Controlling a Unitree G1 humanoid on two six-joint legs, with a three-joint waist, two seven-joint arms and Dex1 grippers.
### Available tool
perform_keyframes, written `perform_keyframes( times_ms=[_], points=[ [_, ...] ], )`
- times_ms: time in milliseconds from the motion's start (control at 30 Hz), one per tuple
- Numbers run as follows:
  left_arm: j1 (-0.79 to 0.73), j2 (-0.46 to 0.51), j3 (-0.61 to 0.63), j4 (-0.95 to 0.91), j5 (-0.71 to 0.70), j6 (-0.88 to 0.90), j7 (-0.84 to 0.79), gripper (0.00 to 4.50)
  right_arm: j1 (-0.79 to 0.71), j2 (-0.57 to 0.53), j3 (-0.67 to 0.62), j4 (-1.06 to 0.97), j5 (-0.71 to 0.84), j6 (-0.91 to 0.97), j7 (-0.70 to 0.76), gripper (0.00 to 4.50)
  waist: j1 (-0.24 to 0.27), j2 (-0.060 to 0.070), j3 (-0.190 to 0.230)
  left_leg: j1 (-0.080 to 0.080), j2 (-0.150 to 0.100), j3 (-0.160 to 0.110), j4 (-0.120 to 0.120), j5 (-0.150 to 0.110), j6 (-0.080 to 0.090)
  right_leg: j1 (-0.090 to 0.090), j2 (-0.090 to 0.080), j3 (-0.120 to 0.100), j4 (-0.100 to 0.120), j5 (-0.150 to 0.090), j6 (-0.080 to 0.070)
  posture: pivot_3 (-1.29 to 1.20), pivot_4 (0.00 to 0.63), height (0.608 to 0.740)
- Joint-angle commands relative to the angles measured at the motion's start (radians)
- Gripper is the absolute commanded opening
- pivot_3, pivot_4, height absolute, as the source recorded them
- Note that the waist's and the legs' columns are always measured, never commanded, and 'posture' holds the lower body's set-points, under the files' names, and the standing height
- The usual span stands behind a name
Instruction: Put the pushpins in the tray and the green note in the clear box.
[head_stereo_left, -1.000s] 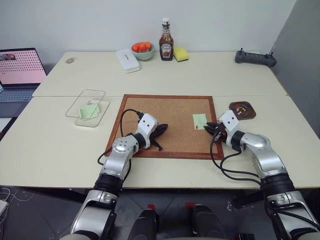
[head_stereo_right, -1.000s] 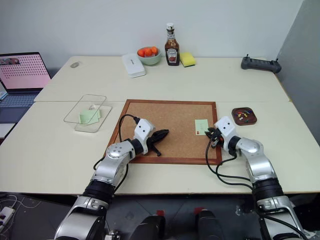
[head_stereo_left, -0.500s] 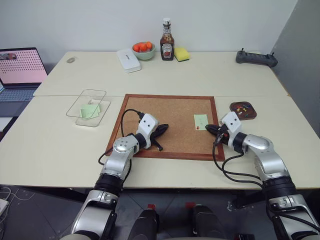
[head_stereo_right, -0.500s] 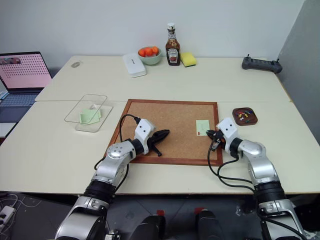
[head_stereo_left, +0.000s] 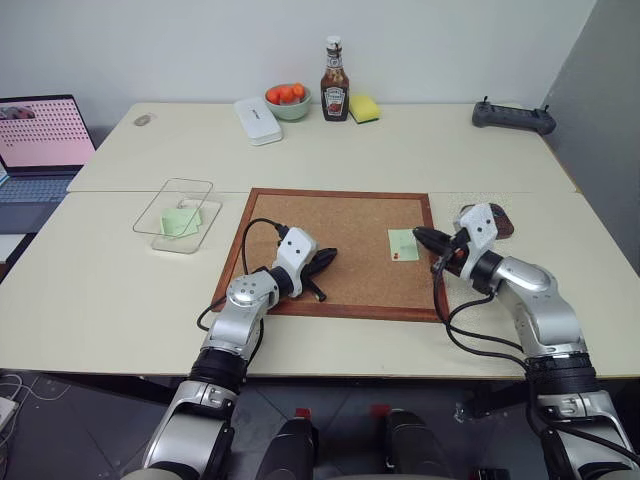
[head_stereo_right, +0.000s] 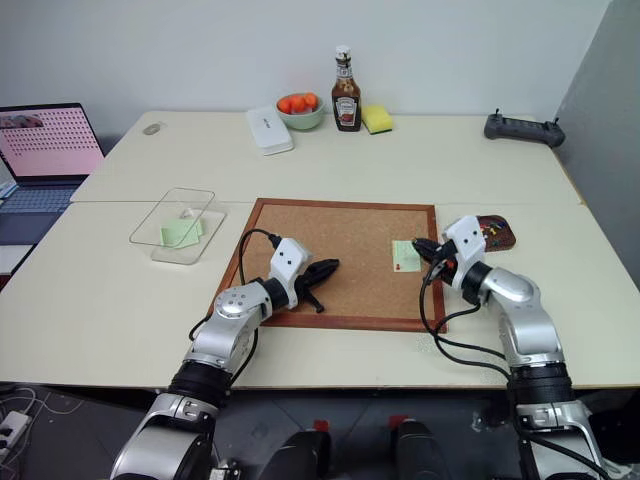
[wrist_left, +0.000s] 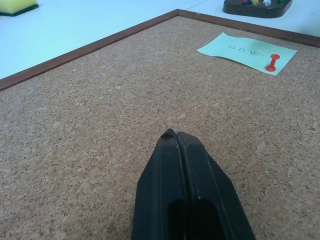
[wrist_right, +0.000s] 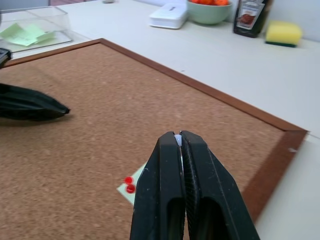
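On the brown cork board, both black two-fingered grippers, left and right, are staying pinched shut; right is hovering beside the red-pinned pale green note.

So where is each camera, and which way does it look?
Eye views: on the head, looking forward and down at the table and cork board; both arms show.
Left wrist view: on the left arm, looking along the shut left gripper across the board at the green note with its red pin.
Right wrist view: on the right arm, looking along the shut right gripper, raised over the note.
Shared: board, note and pin.
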Motion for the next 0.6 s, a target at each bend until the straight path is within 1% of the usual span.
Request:
perform_keyframes(
  times_ms=[33,100,200,300,400,600],
  points=[
    [0.020,-0.007,-0.034,0.021,0.020,0.018,-0.011,0.00,-0.031,-0.113,-0.046,0.063,-0.108,-0.086,-0.063,0.03,0.001,0.000,0.000,0.000,0.000,0.000,0.000,0.000,0.000,0.000,0.000,0.000,0.000,0.000,0.000,0.00,0.150,0.740],
    [0.019,-0.006,-0.037,0.021,0.020,0.017,-0.016,0.00,-0.039,-0.163,-0.020,0.108,-0.159,-0.121,-0.057,0.03,0.003,0.000,0.000,0.000,0.000,0.000,0.000,0.000,0.000,0.000,-0.001,0.000,0.000,0.000,0.000,0.00,0.150,0.740],
    [0.017,-0.004,-0.041,0.025,0.021,0.015,-0.021,0.00,-0.089,-0.229,0.032,0.220,-0.290,-0.198,-0.129,0.03,0.002,0.000,0.000,0.000,-0.001,0.001,0.000,0.000,0.000,0.000,-0.001,0.000,-0.002,0.000,0.000,0.00,0.150,0.740],
    [0.012,-0.005,-0.043,0.030,0.023,0.013,-0.023,0.00,-0.148,-0.266,0.083,0.332,-0.403,-0.260,-0.194,0.03,0.000,0.000,0.000,0.000,-0.001,0.002,-0.001,0.000,0.001,0.000,0.000,0.000,-0.001,0.000,0.000,0.00,0.150,0.740],
    [0.007,-0.007,-0.045,0.034,0.024,0.012,-0.023,0.00,-0.192,-0.270,0.130,0.425,-0.455,-0.308,-0.198,0.03,0.000,0.000,0.000,0.000,-0.001,0.002,-0.001,0.000,0.001,0.000,0.000,0.000,-0.001,0.000,0.000,0.00,0.150,0.740],
    [0.013,-0.005,-0.046,0.029,0.025,0.012,-0.022,0.00,-0.271,-0.248,0.168,0.587,-0.496,-0.367,-0.213,0.03,0.003,0.000,0.000,-0.001,-0.001,0.002,0.000,0.000,0.001,0.000,-0.001,0.001,-0.002,0.001,0.001,0.00,0.150,0.740]
  ],
)
